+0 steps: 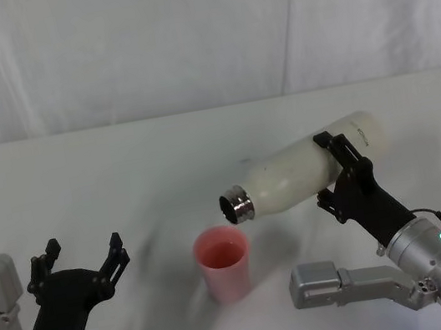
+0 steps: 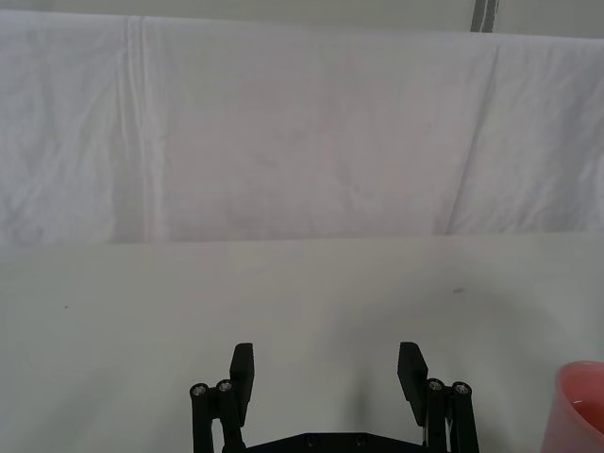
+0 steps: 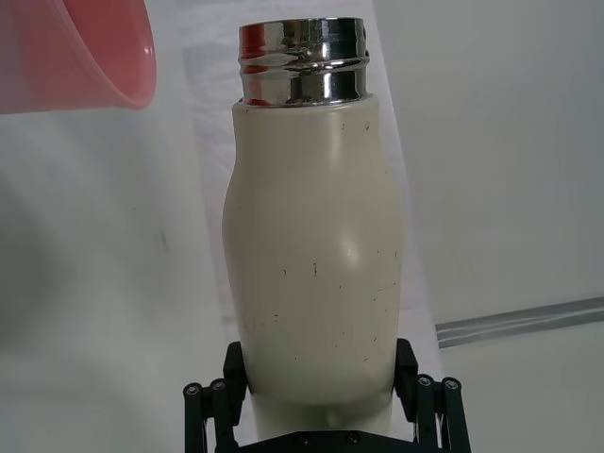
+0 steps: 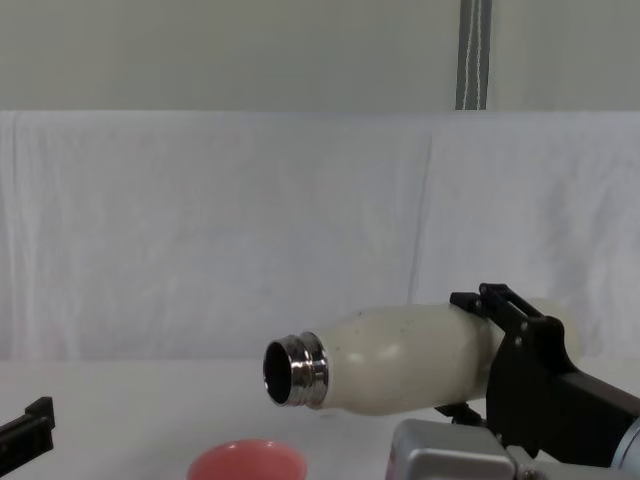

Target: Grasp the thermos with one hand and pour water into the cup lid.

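While tipped, matte thermos (image 1: pixel 306 172), steel neck (image 1: pixel 237 204)

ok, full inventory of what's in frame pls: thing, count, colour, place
thermos: 1, cream-white with a shiny steel neck, held tipped near level above the table, open mouth just above and beside the cup lid's rim
cup lid: 1, pink-red, upright on the table near the front centre
table: 1, white, under everything
backdrop cloth: 1, white, hanging behind the table
right gripper: 1, black, fingers shut around the thermos body toward its base
left gripper: 1, black, fingers open, parked low at front left, away from the cup lid
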Tool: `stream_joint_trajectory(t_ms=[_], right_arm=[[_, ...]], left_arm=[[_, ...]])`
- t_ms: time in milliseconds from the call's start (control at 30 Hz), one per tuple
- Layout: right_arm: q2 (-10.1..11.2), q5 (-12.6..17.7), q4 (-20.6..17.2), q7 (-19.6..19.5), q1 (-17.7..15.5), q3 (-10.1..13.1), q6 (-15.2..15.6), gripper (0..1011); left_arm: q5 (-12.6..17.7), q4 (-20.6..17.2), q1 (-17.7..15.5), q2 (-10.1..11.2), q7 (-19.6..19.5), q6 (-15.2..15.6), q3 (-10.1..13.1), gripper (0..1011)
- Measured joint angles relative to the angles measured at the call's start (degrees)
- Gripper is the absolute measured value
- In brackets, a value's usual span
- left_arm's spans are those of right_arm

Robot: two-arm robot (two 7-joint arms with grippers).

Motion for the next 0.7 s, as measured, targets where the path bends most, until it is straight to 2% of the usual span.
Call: stream_joint_trajectory(t_ms=[700], right_arm=[[0.6,-2.2,-0.2,-0.4,1.1,-1.8,0.5,950]], left_arm=[[0.0,0.0,0.0,0.0,0.0,0.0,0.0,1001]])
